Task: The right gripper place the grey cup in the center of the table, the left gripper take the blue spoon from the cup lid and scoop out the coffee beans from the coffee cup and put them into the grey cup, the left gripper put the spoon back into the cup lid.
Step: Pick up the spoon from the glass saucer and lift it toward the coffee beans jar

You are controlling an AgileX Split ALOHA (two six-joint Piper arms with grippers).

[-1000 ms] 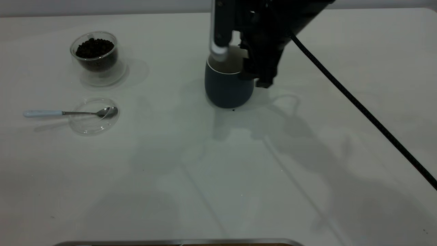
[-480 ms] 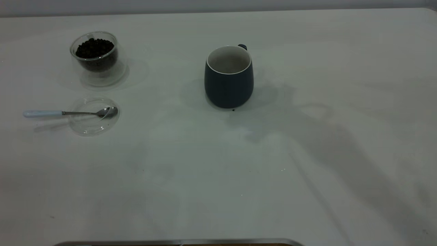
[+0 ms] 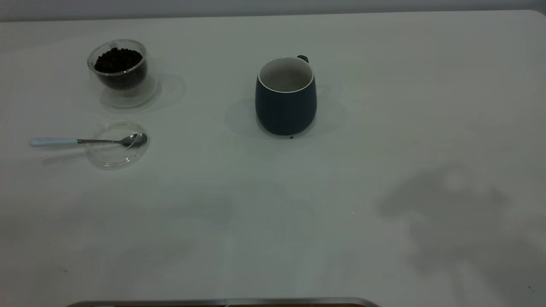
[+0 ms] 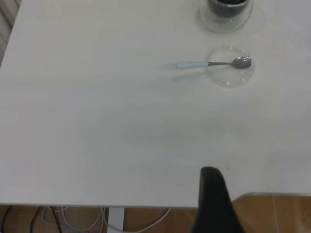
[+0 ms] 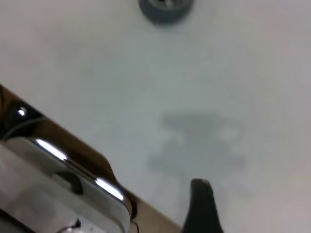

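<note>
Exterior view shows the mug upright mid-table, spoon across the lid (neither claw's opening can be told).

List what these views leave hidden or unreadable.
- Left gripper: left wrist view shows one dark finger only; open or shut unknown.
- Right gripper: right wrist view, the same.
- Grey cup: handle mostly behind its body in the exterior view; cut by the edge and blurred in the right wrist view.
- Coffee cup: cropped in the left wrist view.
</note>
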